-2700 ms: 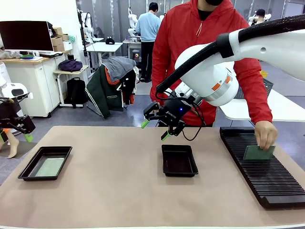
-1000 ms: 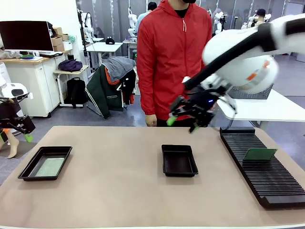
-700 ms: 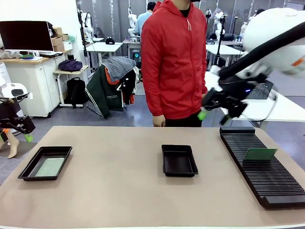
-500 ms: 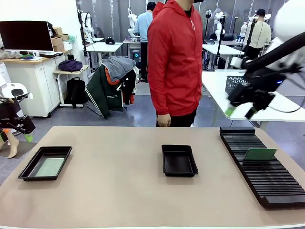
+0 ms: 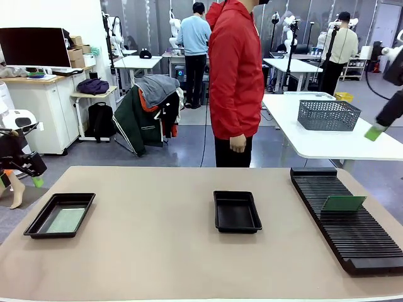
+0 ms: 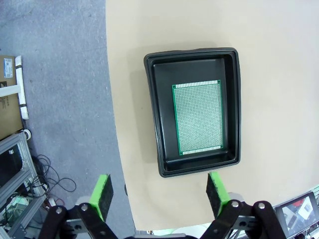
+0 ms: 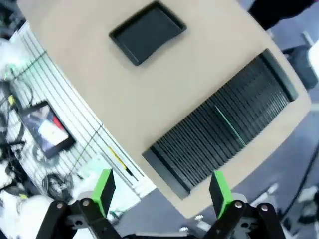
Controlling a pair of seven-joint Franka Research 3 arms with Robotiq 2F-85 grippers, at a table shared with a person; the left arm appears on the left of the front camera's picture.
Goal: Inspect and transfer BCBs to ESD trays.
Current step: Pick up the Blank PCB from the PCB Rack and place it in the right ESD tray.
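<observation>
- Left pincer (image 6: 159, 193) hangs released, jaws spread wide with nothing between them, at the left edge of the front view. Its wrist view looks down on a black ESD tray (image 6: 152, 124).
- One BCB (image 6: 198, 118) lies flat on that tray's floor.
- Right pincer (image 7: 162, 191) is likewise released and empty, high at the right edge of the front view. Its wrist view is blurred.
- A second ESD tray (image 5: 237, 212) sits at the middle of the tan surface (image 5: 151, 251).
- Another BCB (image 5: 342, 203) stands tilted in the long black ribbed rack (image 5: 352, 245) at the right.
- A person in a red jacket (image 5: 236, 69) stands at the far side, one hand (image 5: 238, 143) hanging down.
</observation>
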